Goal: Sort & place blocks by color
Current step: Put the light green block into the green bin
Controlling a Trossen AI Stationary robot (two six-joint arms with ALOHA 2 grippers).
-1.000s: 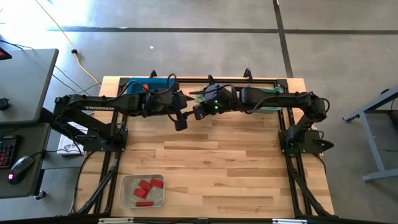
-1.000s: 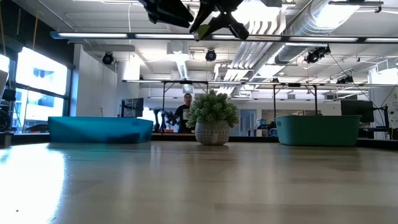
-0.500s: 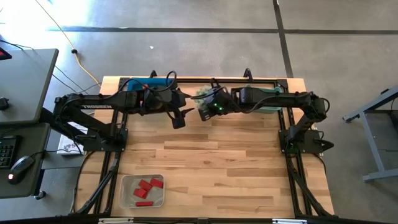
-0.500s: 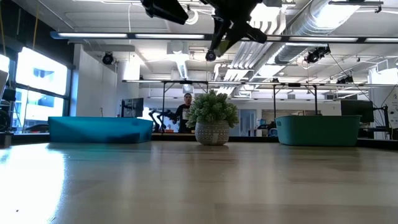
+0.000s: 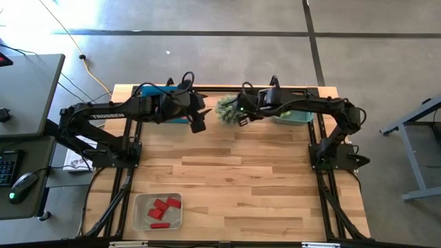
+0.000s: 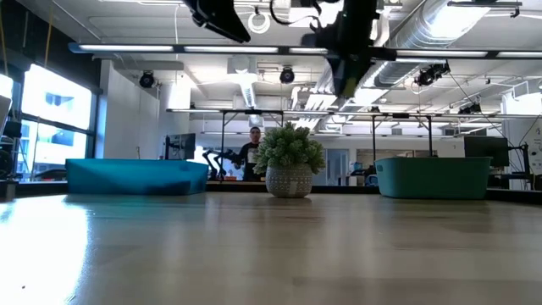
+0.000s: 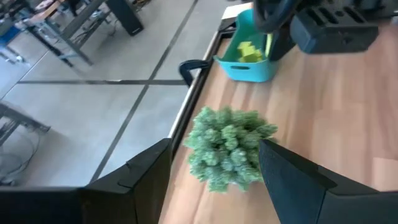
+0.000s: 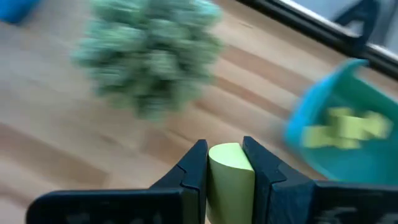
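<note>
Daylight floods the floor [image 5: 103, 21] at the high view's top left corner, washing it near white; the bench [image 5: 227, 172] is evenly lit with soft shadows under the arms. In the low view, ceiling lights [image 6: 356, 21] glare and the windows [image 6: 55, 110] blow out; the near bench surface is out of focus. The right wrist view is smeared: plant [image 8: 149, 56] and bin [image 8: 342, 118] are blurred.

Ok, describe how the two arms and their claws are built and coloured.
Both arms are black, jointed, with black cables looping above them. The left arm has white lettering along its link; the right arm shows a small green light near its wrist. Each claw, left and right, has two dark, flat, angular fingers.
</note>
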